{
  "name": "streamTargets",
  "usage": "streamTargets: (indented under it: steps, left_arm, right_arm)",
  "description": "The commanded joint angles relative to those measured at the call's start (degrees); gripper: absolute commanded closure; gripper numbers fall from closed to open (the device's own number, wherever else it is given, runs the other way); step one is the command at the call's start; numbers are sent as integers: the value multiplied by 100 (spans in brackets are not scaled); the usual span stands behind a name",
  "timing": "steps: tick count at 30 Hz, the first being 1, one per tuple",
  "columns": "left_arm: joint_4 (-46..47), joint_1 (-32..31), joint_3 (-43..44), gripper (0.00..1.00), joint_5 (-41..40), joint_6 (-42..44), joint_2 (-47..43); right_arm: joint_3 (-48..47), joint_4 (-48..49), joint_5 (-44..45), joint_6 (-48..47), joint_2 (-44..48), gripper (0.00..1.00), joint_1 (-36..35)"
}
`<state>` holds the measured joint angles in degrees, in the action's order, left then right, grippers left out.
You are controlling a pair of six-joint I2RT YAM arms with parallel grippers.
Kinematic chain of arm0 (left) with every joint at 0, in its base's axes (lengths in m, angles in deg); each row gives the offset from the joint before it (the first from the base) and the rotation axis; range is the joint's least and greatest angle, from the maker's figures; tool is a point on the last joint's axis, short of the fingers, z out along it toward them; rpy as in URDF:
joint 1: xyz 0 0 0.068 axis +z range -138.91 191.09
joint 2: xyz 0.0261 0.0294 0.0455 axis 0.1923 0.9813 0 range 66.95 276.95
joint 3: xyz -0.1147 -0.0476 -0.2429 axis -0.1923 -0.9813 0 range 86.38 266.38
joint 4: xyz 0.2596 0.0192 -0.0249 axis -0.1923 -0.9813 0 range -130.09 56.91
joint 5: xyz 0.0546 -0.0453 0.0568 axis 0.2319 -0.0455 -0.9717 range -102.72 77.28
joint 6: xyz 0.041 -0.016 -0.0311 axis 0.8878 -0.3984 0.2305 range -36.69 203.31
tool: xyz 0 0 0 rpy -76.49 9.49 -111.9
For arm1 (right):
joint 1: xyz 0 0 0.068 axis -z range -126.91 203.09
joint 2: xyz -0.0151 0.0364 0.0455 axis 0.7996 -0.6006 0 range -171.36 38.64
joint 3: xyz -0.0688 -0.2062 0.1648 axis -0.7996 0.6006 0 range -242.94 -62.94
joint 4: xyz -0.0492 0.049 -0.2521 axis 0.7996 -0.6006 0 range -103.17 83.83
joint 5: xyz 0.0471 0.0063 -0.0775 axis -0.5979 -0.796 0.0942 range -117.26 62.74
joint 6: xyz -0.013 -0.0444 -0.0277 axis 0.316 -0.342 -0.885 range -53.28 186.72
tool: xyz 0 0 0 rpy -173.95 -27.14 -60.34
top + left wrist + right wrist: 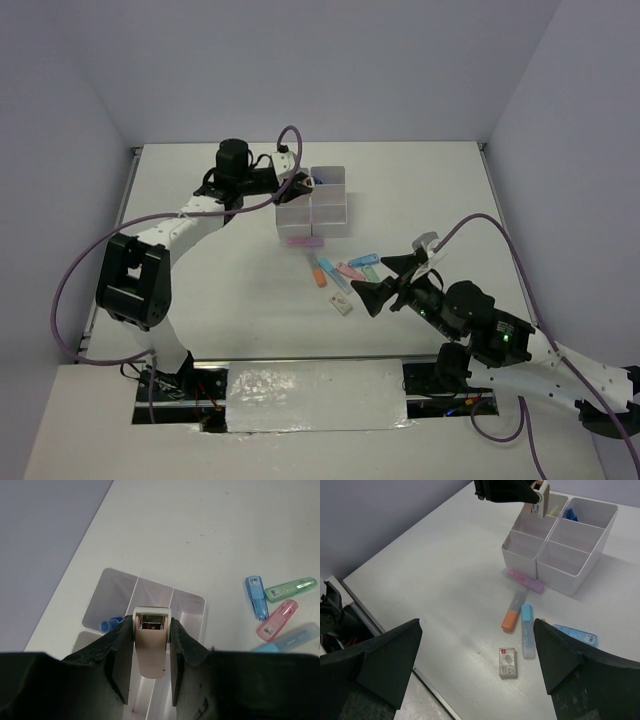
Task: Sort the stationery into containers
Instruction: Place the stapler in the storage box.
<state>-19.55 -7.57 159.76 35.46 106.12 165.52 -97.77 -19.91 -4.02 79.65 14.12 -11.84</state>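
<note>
The left fingers [124, 647] clamp a pale beige stationery item with metal parts inside over the white translucent six-compartment plastic organiser [332, 214], upper centre of the top view. The right fingers [372, 293] stand wide open and empty, above loose pastel markers [321, 272] on the white desk [220, 290], lower right of the organiser.

Bright, even light from overhead, with only faint soft shadows on the white desk [230, 290]. Patchy glare along the shiny strip [315, 395] at the desk's near edge in the top view. Near-black and slightly blurred up close on the left end effector [151, 624] and right end effector [477, 625], crisper beyond.
</note>
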Motion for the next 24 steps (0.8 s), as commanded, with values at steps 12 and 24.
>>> streamTargets:
  steps: [12,24]
  left_arm:
    - [1414,477,-342,92,912,40,576]
    - [1669,547,-466,85,736,22,848]
  right_arm:
    - [-367,143,-171,-352,-669,0,15]
    - [-411,152,-259,-449,-730,0,15]
